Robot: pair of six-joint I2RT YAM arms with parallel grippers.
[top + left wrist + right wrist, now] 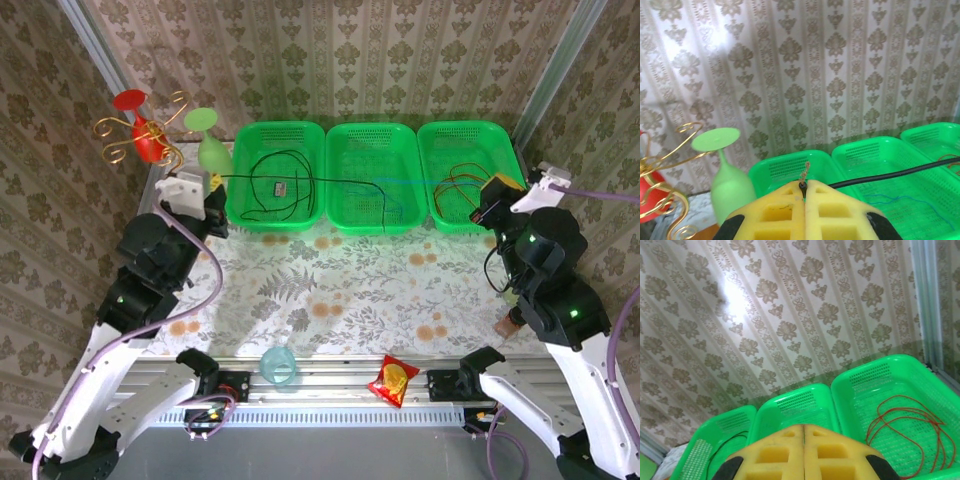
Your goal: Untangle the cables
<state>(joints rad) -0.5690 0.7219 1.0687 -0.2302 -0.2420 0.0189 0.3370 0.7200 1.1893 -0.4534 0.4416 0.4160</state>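
Top external view: you have three green baskets in a row along the far edge of the table (330, 290). The left gripper (212, 186) sits just beside the left basket (278, 127); the right gripper (497, 189) is at the right rim of the right basket (465, 126).

Left wrist view: the left gripper's (804, 187) yellow fingers (777, 212) are pressed together on the end of the black cable (880, 176), with a frayed strand poking up at the seam. From there the black cable (340, 181) runs fairly straight to the right, over the left basket and into the middle basket (372, 128). A black loop also lies in the left basket; you cannot tell from these views whether it is the same wire.

Blue cable (410, 181): thin, running across the middle basket toward the right one.

Right wrist view: the right gripper's (804, 427) fingers are closed, with the thin blue cable between them. Red-orange cable (905, 415): loose loops in the right basket, apart from that gripper.
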